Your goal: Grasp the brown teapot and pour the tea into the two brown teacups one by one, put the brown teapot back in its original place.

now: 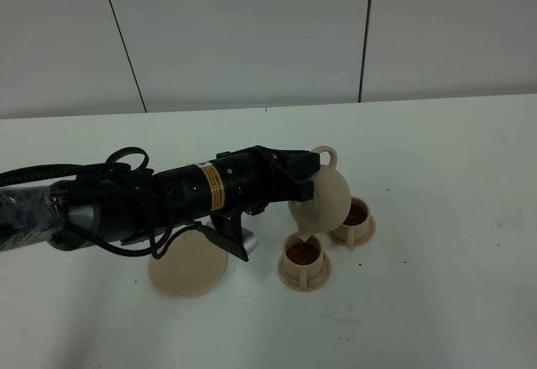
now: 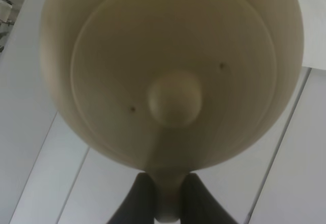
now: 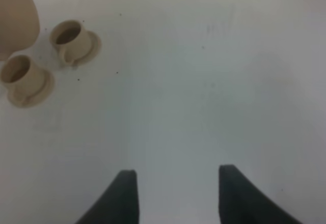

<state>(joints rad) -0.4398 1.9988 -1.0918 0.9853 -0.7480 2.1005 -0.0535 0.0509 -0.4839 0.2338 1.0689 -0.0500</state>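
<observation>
Nearest the camera, a small tan matte teacup (image 1: 304,262) sits under the spout of the round tan teapot (image 1: 325,199), tipped and pinched at its handle by the left end effector (image 2: 167,193); that arm reaches in low. The right end effector (image 3: 175,193) is spread above the white table (image 3: 214,91).

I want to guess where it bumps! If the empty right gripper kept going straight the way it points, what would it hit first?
Probably just the bare white table. The right gripper is open and points at empty tabletop; the two brown teacups sit well off to one side. Depth is hard to judge.
</observation>
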